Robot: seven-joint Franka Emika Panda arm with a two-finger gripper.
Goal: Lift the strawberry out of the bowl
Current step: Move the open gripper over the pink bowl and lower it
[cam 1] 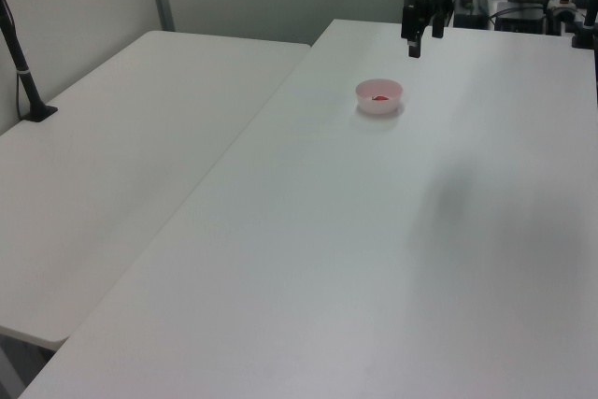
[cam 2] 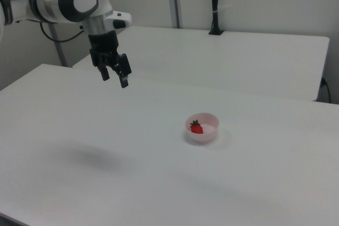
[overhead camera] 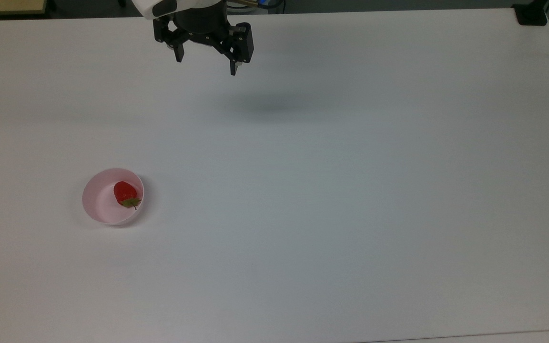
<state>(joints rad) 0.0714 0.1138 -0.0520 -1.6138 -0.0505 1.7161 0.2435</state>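
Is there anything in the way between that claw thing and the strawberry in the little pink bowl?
Nothing visible. The gripper hangs open above bare table, and the strawberry lies uncovered in the bowl, whose low wall is the one thing to clear.

— How was the light over my table [overhead camera: 331, 228]?

— Even and soft, from overhead. My gripper [overhead camera: 206, 65] cast a faint, blurred shadow well below itself in the top view, toward the far edge.

— Any glare?

— None; the surface looked flat and slightly grey-blue. The bowl [overhead camera: 94, 204] threw a thin shadow round its base.
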